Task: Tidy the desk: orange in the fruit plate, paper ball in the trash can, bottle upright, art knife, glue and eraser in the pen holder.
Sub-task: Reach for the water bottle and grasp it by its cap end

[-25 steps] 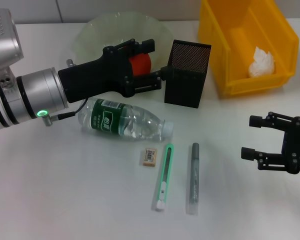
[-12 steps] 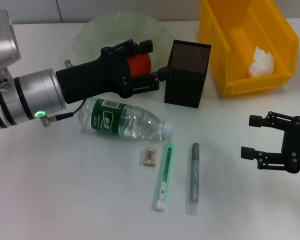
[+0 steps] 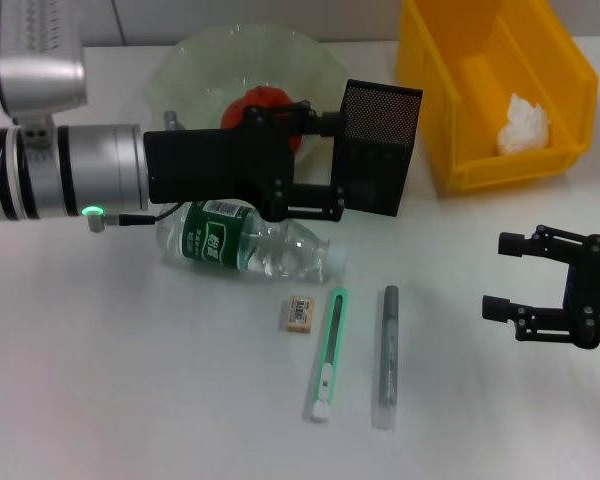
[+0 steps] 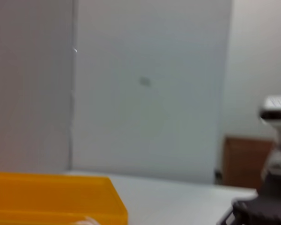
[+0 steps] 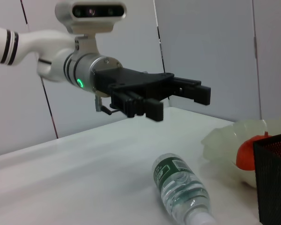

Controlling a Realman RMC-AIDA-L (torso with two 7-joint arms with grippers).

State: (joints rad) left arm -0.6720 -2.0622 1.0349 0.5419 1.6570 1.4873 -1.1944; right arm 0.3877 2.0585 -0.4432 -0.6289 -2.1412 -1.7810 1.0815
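Observation:
The orange (image 3: 259,101) lies in the pale-green fruit plate (image 3: 195,68), also seen as the orange (image 5: 247,152) in the right wrist view. My left gripper (image 3: 337,162) hovers open and empty just in front of the plate, above the bottle's (image 3: 245,240) label end and beside the black mesh pen holder (image 3: 382,118). The bottle lies on its side. Eraser (image 3: 299,312), green art knife (image 3: 325,355) and grey glue stick (image 3: 388,352) lie on the table. The paper ball (image 3: 523,124) sits in the yellow trash can (image 3: 470,100). My right gripper (image 3: 498,275) is open at the right.
The white tabletop (image 3: 130,380) stretches out at the front left and between the glue stick and my right gripper. The trash can's yellow rim (image 4: 51,197) shows in the left wrist view. The pen holder stands close to the plate.
My left gripper has moved past the orange, which still rests in the fruit plate. The gripper has moved a little to the right and levelled out. The right arm has not moved.

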